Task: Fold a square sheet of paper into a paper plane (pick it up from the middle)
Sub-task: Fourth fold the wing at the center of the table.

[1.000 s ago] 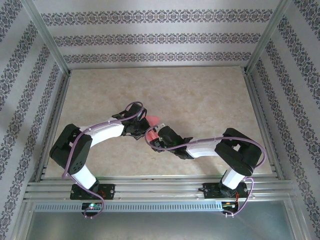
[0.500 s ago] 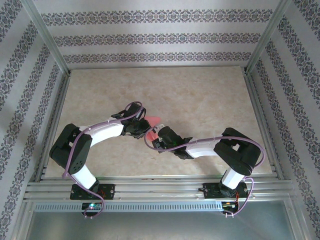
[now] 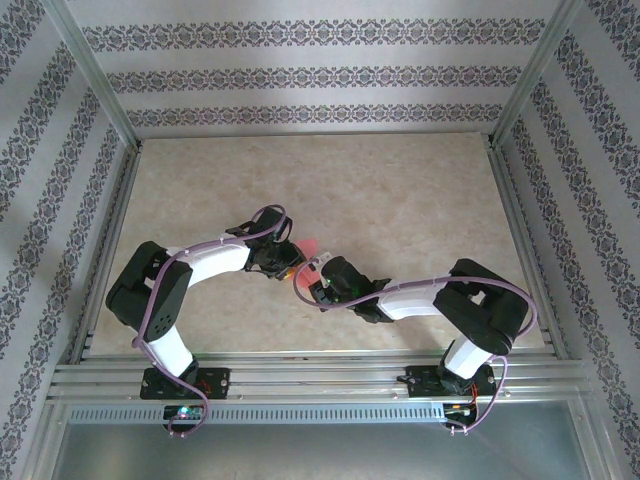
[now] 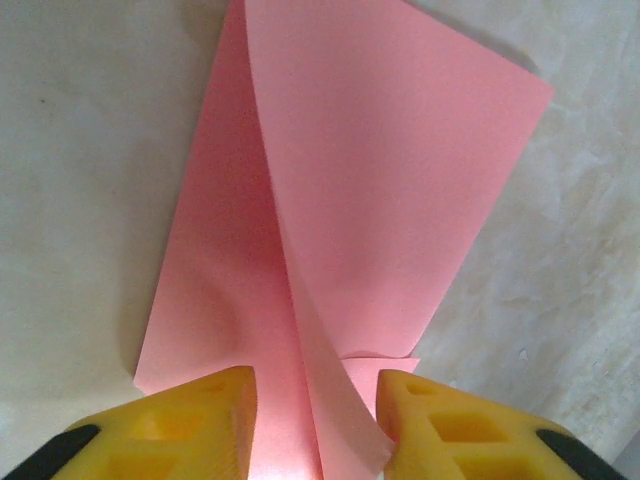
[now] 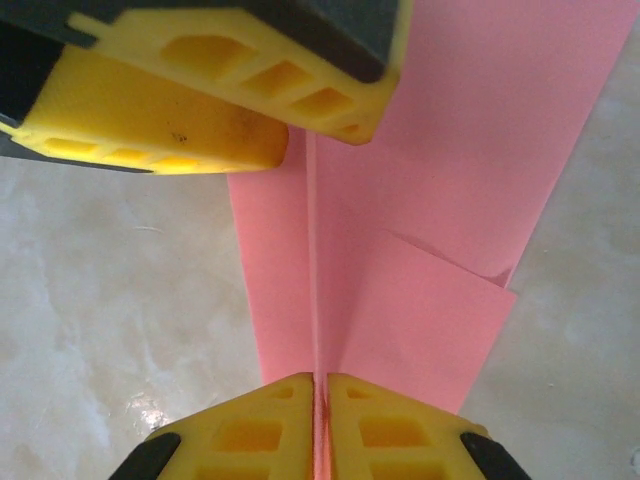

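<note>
Right gripper point(image 5: 322, 388) low, tight on paper point(image 5: 440, 170)

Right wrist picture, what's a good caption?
Right gripper pinching the centre fold of the pink paper, left gripper open ahead.

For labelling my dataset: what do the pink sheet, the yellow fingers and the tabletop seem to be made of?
The pink sheet: thin matte paper; it holds sharp creases and curls.
The yellow fingers: probably moulded or printed plastic, matte, with hollow pockets.
The tabletop: glossy marble-look surface, perhaps laminate; it reflects light.
</note>
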You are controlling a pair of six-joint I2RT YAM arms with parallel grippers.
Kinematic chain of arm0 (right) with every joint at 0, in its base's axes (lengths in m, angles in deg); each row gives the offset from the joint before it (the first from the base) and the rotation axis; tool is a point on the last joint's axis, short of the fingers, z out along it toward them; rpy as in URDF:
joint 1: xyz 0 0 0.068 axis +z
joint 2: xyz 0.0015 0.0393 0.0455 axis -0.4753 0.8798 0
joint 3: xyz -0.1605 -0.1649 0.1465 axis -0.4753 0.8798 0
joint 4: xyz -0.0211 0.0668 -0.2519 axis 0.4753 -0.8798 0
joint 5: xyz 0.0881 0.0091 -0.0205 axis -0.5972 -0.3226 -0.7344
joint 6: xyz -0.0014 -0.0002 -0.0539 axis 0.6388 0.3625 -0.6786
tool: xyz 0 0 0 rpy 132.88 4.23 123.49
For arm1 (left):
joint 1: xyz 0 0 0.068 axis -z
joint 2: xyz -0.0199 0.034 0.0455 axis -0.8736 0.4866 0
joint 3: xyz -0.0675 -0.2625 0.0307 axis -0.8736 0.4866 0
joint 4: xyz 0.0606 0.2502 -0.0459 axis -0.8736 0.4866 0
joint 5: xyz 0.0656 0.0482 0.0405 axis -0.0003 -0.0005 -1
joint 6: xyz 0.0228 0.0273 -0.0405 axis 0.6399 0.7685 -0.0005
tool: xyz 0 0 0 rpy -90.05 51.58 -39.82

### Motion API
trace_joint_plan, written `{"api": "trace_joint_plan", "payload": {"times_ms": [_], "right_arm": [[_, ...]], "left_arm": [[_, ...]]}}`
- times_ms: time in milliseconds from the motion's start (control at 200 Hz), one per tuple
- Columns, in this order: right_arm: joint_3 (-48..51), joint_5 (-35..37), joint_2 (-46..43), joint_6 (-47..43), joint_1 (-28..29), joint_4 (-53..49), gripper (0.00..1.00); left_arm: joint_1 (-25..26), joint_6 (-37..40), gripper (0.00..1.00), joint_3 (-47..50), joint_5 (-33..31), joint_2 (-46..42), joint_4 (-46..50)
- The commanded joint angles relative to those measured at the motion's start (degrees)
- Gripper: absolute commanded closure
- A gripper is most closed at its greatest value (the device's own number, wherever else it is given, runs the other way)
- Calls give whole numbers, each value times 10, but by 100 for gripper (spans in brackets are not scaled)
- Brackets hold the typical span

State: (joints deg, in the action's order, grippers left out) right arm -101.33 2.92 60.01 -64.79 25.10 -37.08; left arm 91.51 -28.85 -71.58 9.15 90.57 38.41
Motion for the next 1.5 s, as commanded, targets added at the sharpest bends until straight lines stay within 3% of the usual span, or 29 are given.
{"api": "trace_joint_plan", "payload": {"times_ms": [0,360,520,834,1099,1164,1329,1494], "right_arm": [[9,-11,-11,-12,0,18,88],[8,-20,3,-6,-1,20,81],[-5,-13,17,-1,-1,10,72],[-39,27,40,31,-1,-13,69],[-28,42,0,25,-1,-25,62],[-17,42,-19,20,-1,-25,60],[15,13,-53,-21,-8,-11,59],[55,-53,-92,-60,-49,26,50]], "left_arm": [[-6,12,62,-15,14,7,3],[-7,13,82,-26,30,23,-5],[-6,6,84,-26,28,16,-2],[-7,-1,86,-24,26,12,-2],[-7,-14,91,-28,28,4,-3],[-7,-23,96,-29,28,1,-2],[-6,-58,100,-23,40,-2,-11],[-4,-85,100,-31,45,2,-9]]}}
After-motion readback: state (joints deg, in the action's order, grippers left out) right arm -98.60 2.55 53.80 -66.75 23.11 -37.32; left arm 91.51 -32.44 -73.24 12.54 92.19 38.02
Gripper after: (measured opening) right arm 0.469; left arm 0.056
